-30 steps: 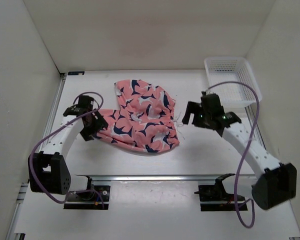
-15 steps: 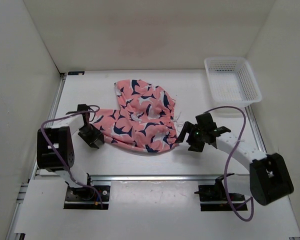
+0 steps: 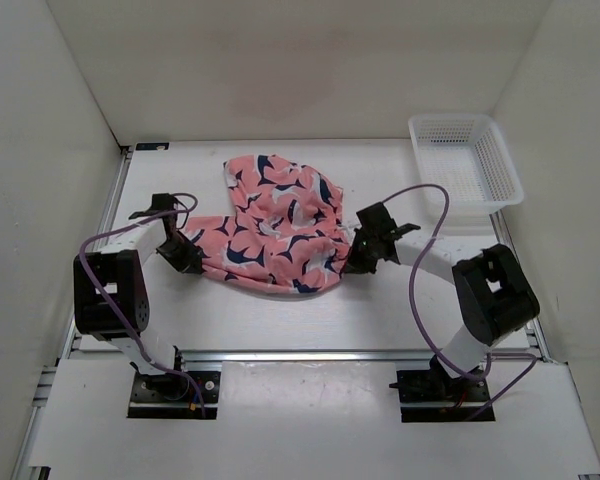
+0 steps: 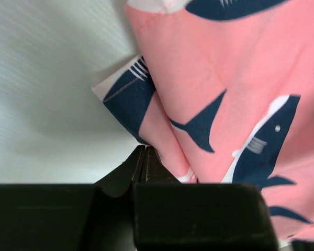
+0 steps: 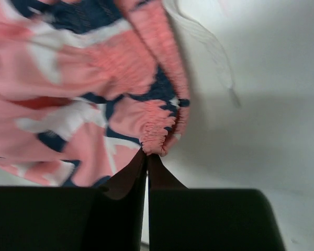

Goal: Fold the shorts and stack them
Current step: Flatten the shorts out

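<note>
At the tips of the left gripper [image 4: 145, 150], the 2 fingers [image 4: 123, 177] are pressed together, and a thin edge of the shorts [image 4: 220, 94] is nipped between them. On the right gripper [image 5: 147, 155] the fingers [image 5: 123, 180] are likewise clenched, with the gathered elastic waistband [image 5: 157, 133] caught at their very tips. Outward from both grips, the shorts are spread rumpled across the middle of the table [image 3: 430, 310], held at their left and right edges, well apart from the white basket [image 3: 465, 160] at the far right corner. Light, limp, fairly slippery cloth is to be expected; the stitched edge and the thicker waistband are judged the surest places to be held, and so shallow a nip could be lost under a pull.
</note>
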### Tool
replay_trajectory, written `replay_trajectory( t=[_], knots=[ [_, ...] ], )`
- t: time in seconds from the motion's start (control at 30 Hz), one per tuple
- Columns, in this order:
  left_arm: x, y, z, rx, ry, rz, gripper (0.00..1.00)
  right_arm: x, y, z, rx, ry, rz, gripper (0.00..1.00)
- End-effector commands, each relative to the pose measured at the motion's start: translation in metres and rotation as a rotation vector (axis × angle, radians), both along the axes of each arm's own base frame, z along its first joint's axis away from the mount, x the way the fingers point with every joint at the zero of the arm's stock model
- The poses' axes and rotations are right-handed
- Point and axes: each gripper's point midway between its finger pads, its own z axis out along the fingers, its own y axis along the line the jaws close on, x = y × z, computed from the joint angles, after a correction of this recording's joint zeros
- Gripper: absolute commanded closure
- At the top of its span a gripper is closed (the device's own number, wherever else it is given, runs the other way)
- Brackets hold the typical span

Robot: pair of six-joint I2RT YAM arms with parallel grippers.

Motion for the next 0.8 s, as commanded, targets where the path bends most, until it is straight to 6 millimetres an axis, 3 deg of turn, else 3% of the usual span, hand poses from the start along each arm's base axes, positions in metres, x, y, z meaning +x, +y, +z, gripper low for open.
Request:
replay_trajectory(
  t=[0.0,0.23,0.33,0.37,0.47,0.53,0.77],
  knots=[
    [0.02,0.005,0.023,0.018,-0.082,-0.013,0.9,0.044,0.008,0.026,-0.054,-0.118,0.017,1.0],
    [0.009,0.013,0.045,0.069,-0.125,0.001,0.9,0.046,0.004,0.028,-0.07,-0.127,0.006,1.0],
    [-0.003,0.014,0.036,0.064,-0.093,0.033,0.68,0.038,0.0,0.021,-0.085,-0.102,0.008,1.0],
    [-0.003,0.014,0.032,0.063,-0.079,0.033,0.63,0.036,-0.001,0.021,-0.085,-0.101,0.008,1.0],
    [-0.001,0.018,0.019,0.033,-0.046,0.045,0.37,0.035,-0.002,0.024,-0.088,-0.105,0.016,1.0],
    [0.005,0.026,0.013,0.027,-0.044,0.061,0.3,0.034,-0.005,0.024,-0.1,-0.114,0.02,1.0],
    [0.021,0.029,-0.004,0.009,-0.02,0.043,0.3,0.029,-0.016,0.028,-0.133,-0.135,0.022,1.0]
  ],
)
